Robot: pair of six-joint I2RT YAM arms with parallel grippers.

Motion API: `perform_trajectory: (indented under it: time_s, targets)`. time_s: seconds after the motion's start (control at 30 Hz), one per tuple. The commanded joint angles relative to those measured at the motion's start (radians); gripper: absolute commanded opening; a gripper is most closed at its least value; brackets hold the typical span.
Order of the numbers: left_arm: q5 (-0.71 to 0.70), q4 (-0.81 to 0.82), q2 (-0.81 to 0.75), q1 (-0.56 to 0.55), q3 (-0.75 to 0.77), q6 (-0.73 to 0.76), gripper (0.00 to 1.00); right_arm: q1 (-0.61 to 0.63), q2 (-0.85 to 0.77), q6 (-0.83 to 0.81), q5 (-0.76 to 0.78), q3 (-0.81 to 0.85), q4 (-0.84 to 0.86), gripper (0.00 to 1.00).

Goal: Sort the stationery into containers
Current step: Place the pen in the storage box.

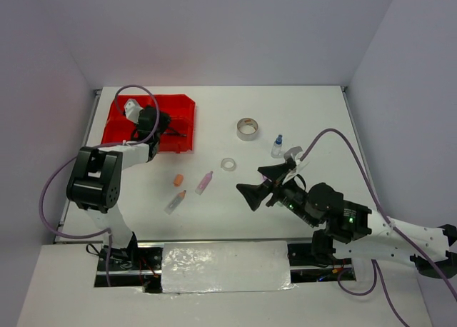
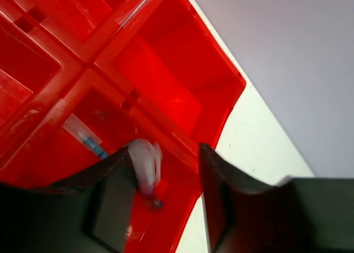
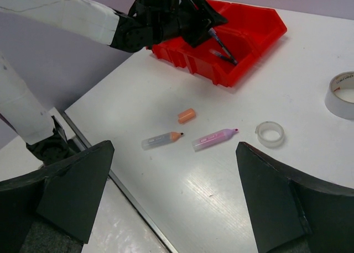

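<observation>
**Near edge**
- R gripper (image 1: 261, 183): fingers spread wide, nothing betw. them; hangs above the table, tilted toward table centre.

**Mid table, all loose, none touching another**
- Orange-tipped marker (image 1: 176, 201): lying flat, nearest of the L-side group.
- Pink marker (image 1: 204, 182): flat, just beside the above, to its R.
- Orange cap (image 1: 178, 179): small, flat, just beyond the orange-tipped marker.
- Clear tape ring (image 1: 228, 164): flat, R of the pink marker.
- Blue-capped bottle (image 1: 277, 147): upright, near R gripper's far finger, not touching.
- Grey tape roll (image 1: 248, 128): flat, beyond the ring.

**Far L corner**
- Red tray (image 1: 182, 107): 4 compartments.
- Dark pens (image 3: 222, 49): 2 seen in a compartment on the tray's centre-facing side, leaning.
- L gripper (image 2: 165, 153): over the tray, pointing down into a compartment; fingers parted.
- Pale item (image 2: 145, 164): blurred, type unclear; sits by one finger, not pinched betw. both.
- Clear-barrel piece w/ blue tip (image 2: 88, 140): same compartment, on the floor.
</observation>
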Motion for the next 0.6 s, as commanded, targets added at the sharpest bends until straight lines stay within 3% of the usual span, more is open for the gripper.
perform_trajectory:
  time_s: [0.0,0.13,0.3,0.4,0.57]
  targets:
    - [0.006,0.071,-0.069,0.004,-0.021,-0.035,0.68,-0.002,0.007,-0.016,0.02,0.031,0.045,1.0]
    - [0.019,0.026,-0.133,0.004,-0.021,-0.042,0.83,-0.003,0.019,-0.012,0.014,0.037,0.045,1.0]
    - [0.039,-0.185,-0.254,-0.008,0.075,0.018,0.99,-0.016,0.092,0.008,0.045,0.075,-0.006,1.0]
    - [0.053,-0.429,-0.306,-0.014,0.265,0.087,0.99,-0.064,0.178,0.06,0.021,0.112,-0.061,1.0]
    - [0.166,-0.707,-0.438,-0.022,0.335,0.239,0.99,-0.201,0.344,0.198,-0.159,0.152,-0.144,1.0]
